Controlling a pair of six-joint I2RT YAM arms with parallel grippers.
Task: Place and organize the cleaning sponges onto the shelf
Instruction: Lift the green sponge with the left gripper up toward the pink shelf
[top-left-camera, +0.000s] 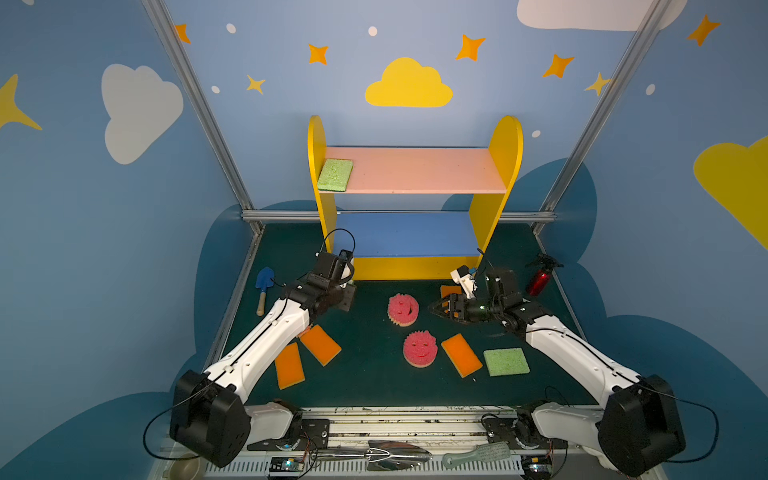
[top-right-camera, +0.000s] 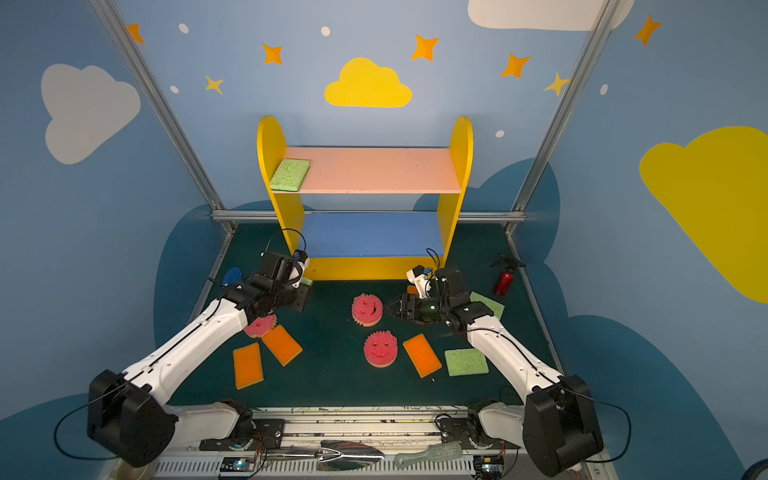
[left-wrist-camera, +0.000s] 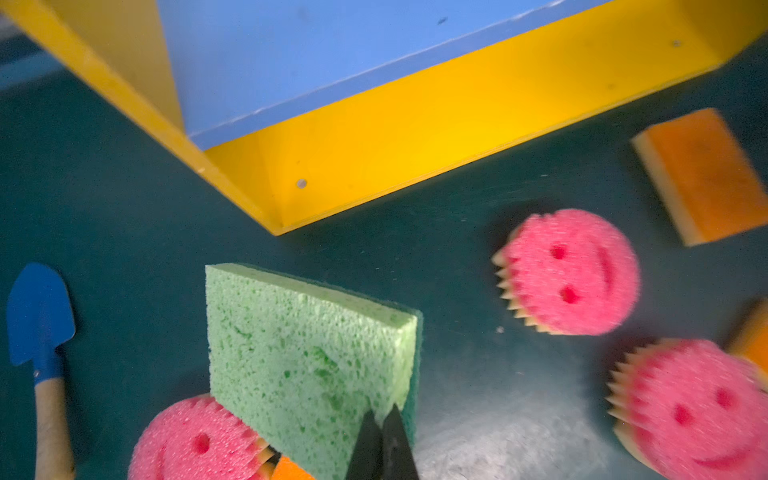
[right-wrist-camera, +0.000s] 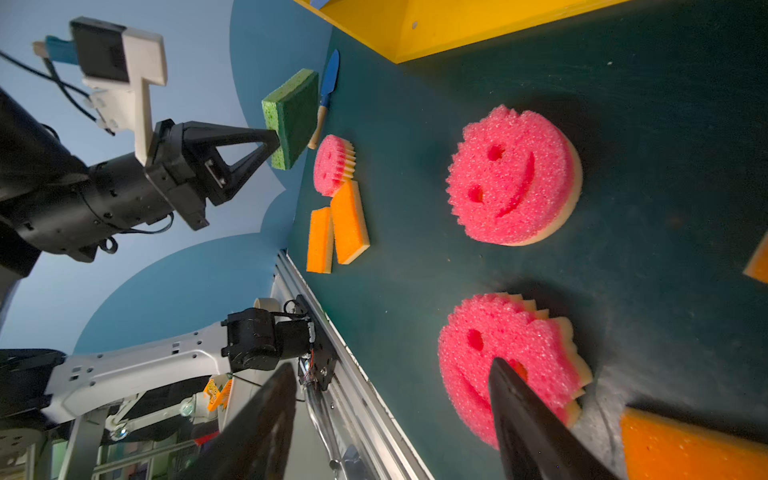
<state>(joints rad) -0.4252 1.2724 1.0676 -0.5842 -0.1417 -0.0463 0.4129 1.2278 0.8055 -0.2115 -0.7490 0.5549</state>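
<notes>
My left gripper (left-wrist-camera: 384, 411) is shut on the corner of a light green sponge (left-wrist-camera: 307, 361), held off the table by the shelf's (top-left-camera: 505, 158) lower left corner. The right wrist view shows the same held sponge (right-wrist-camera: 291, 118). Another green sponge (top-left-camera: 335, 175) lies at the left end of the pink top board. My right gripper (top-left-camera: 434, 309) is open and turned on its side, just right of a pink smiley sponge (top-left-camera: 402, 309), with nothing between its fingers. On the table lie a second smiley (top-left-camera: 419, 348), a third (top-right-camera: 260, 325) partly under the left arm, several orange sponges (top-left-camera: 320, 345) and a green sponge (top-left-camera: 506, 362).
A blue toy trowel (top-left-camera: 264, 286) lies at the table's left edge. A red spray bottle (top-left-camera: 539, 279) stands at the right, near the shelf. A metal trowel (top-left-camera: 395, 453) and a brush (top-left-camera: 478, 455) rest on the front rail.
</notes>
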